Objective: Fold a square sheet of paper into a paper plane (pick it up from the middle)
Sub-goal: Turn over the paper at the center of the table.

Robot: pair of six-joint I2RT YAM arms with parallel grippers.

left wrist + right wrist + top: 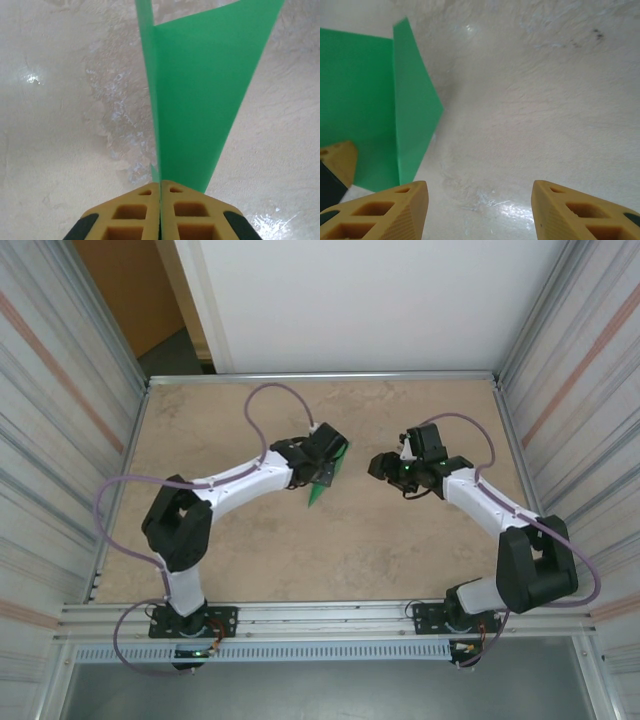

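Bright and evenly lit, sharp, with small glare spots on the table (32, 79) at nine and five o'clock from the left wrist.

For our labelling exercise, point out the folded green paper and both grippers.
folded green paper (200, 95): left wrist view, its broad flat face.
left gripper (160, 189): left wrist view, where shut fingertips meet.
right gripper (479, 195): right wrist view, between open fingertips.

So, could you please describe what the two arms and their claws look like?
The left arm and right arm both have white link shells with black joint housings. A lilac cable loops along each, from base to wrist. The left claw and right claw have mustard-yellow fingers with rectangular hollow pockets and black outer edges.
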